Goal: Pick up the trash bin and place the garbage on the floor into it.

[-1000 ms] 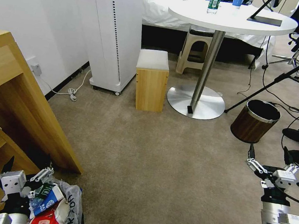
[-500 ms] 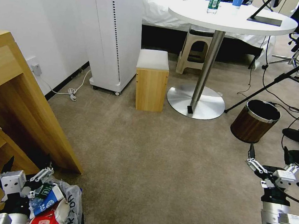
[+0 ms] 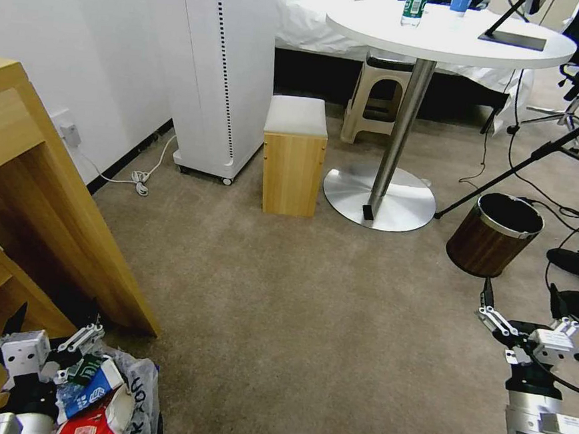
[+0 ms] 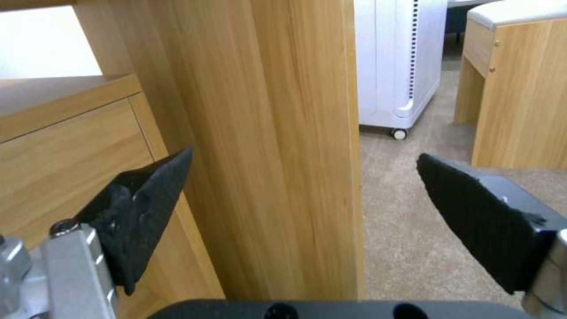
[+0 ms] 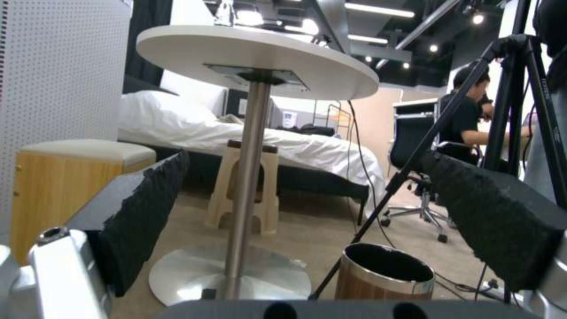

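The trash bin (image 3: 144,386), lined with a crinkly bag printed with black letters, stands at the bottom left of the head view. Garbage fills it: a blue-white carton (image 3: 94,385) and a red-white paper bowl (image 3: 84,426) lie on top. My left gripper (image 3: 57,324) is right beside the bin's far side. In the left wrist view it (image 4: 304,155) is open, holds nothing and faces a wooden desk panel (image 4: 283,141). My right gripper (image 3: 520,297) hovers open at the lower right over the beige floor (image 3: 308,325); it (image 5: 304,155) is also empty.
A wooden desk (image 3: 49,211) stands on the left. A brown wood-grain bin (image 3: 492,236) sits ahead of the right gripper, with a round table's steel base (image 3: 379,197), a wooden stool (image 3: 294,157) and a white appliance (image 3: 221,71) farther back. Tripod legs, cables and a person's shoes (image 3: 573,263) crowd the right edge.
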{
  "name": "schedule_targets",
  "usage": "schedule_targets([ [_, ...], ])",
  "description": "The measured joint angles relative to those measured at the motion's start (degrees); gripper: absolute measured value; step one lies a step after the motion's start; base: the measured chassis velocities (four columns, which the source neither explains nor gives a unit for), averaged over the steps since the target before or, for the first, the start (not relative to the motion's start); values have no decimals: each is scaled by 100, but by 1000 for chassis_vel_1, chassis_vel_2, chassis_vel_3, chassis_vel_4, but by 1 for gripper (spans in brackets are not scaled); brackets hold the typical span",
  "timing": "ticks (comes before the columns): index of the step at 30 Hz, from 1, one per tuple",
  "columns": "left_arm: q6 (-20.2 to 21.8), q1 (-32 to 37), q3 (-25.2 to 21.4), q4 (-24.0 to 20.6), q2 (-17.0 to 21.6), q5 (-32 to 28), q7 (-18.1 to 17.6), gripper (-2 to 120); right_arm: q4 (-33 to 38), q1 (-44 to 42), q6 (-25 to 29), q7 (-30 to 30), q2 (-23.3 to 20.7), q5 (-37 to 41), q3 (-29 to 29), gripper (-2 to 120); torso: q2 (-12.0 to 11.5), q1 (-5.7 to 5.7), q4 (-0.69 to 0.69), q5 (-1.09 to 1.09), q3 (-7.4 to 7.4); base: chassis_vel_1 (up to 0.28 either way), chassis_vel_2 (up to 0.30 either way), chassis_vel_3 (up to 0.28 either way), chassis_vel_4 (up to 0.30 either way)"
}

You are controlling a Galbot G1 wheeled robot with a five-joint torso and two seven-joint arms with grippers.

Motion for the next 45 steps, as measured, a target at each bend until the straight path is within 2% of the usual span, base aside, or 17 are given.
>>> schedule_targets([
  [45, -2, 0, 0, 0, 1, -1, -2, 100, 1, 0, -1, -1, -1, 0, 0, 100, 0, 0, 0, 0, 0, 0, 0, 0, 0],
])
